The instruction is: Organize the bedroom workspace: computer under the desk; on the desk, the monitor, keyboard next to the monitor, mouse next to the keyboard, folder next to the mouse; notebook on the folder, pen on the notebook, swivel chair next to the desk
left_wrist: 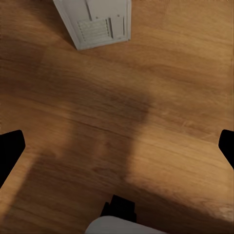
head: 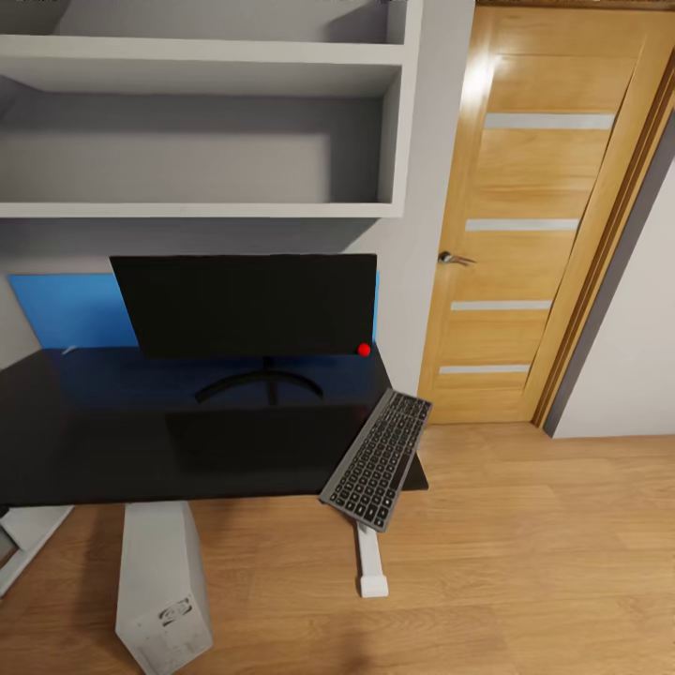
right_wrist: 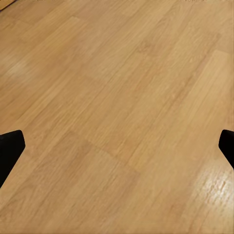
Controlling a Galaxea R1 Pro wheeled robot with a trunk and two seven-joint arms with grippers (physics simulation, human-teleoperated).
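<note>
Head view: the glossy black bench [head: 94, 441] is running off the left edge of the frame, so its full length cannot be judged. The monitor [head: 246, 305] is standing upright on it, near the back, on a thin black stand, with a red dot at the lower right corner of the dark screen. The keyboard [head: 378, 458] is lying at the bench's right end, turned at an angle, its near end hanging past the front edge over the floor. The computer [head: 161, 595] is standing on the wood floor [head: 525, 562] under the bench, its lower part cut off by the bottom edge. A blue panel [head: 70, 309] is showing behind the monitor and is largely hidden by it. Grey wall shelves [head: 206, 122] are hanging above, and a wooden door [head: 534, 216] is standing to the right.

Left wrist view: the left gripper [left_wrist: 117, 151] is pointing down at the floor, its dark fingers [left_wrist: 9, 151] spread wide at opposite edges and holding nothing. The vented back end of the computer [left_wrist: 95, 22] is showing, cropped by the frame edge; this panel is also visible from the head.

Right wrist view: the right gripper [right_wrist: 117, 151] is hanging over bare floor planks, its fingers [right_wrist: 9, 151] likewise spread apart and empty.
</note>
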